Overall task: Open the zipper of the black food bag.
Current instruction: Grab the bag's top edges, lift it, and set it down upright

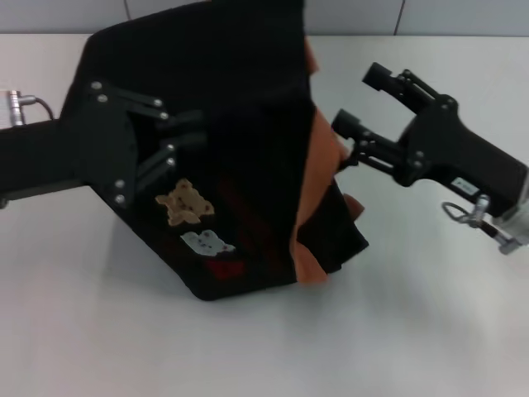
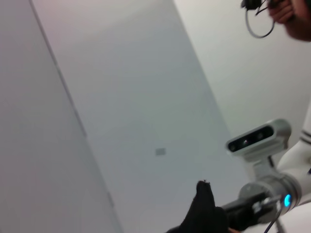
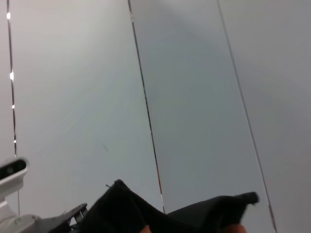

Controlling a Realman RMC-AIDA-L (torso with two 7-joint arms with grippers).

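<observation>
The black food bag (image 1: pixel 248 124) stands tilted on the white table, its top raised toward the head camera. Orange-brown trim (image 1: pixel 322 157) runs down its right side, and a tan bear patch (image 1: pixel 183 203) and a white one (image 1: pixel 207 242) show on its front. My left gripper (image 1: pixel 192 132) comes in from the left and is shut on the bag's side fabric. My right gripper (image 1: pixel 364 101) is open just right of the bag, its lower finger close to the trim. The zipper is hidden in the dark fabric. Black fabric peaks (image 2: pixel 204 211) (image 3: pixel 126 208) show in both wrist views.
The white table (image 1: pixel 413 314) spreads in front of and to the right of the bag. A pale panelled wall (image 1: pixel 463 16) runs behind it. The right arm's wrist camera (image 2: pixel 257 138) appears in the left wrist view.
</observation>
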